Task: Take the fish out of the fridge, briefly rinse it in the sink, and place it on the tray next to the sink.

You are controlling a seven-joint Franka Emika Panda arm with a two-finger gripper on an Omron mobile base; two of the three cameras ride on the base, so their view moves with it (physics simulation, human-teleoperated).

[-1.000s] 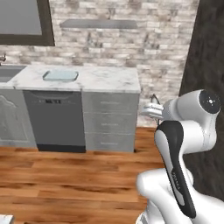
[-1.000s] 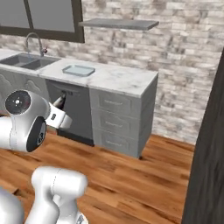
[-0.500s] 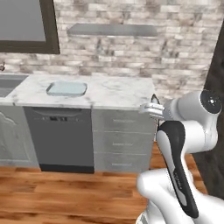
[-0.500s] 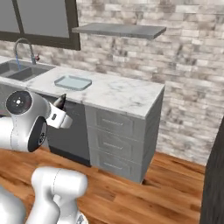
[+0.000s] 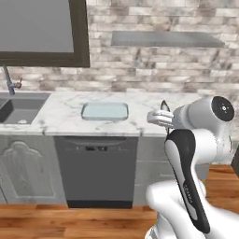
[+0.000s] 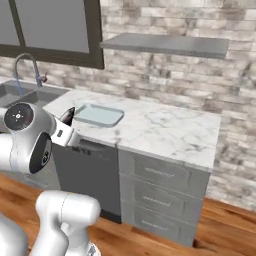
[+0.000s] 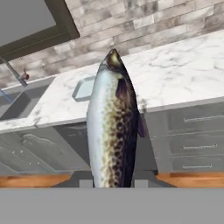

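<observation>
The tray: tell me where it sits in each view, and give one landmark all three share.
Left base view: tray on the counter, left of centre.
Right base view: tray on the counter, left of centre.
Hand view: tray upper left, partly behind the fish.
Shared landmark: the sink.

Speckled dark-grey fish (image 7: 114,127), pale blue-grey tray (image 5: 105,111)

Tray (image 5: 105,111) on marble counter (image 5: 154,103)
</observation>
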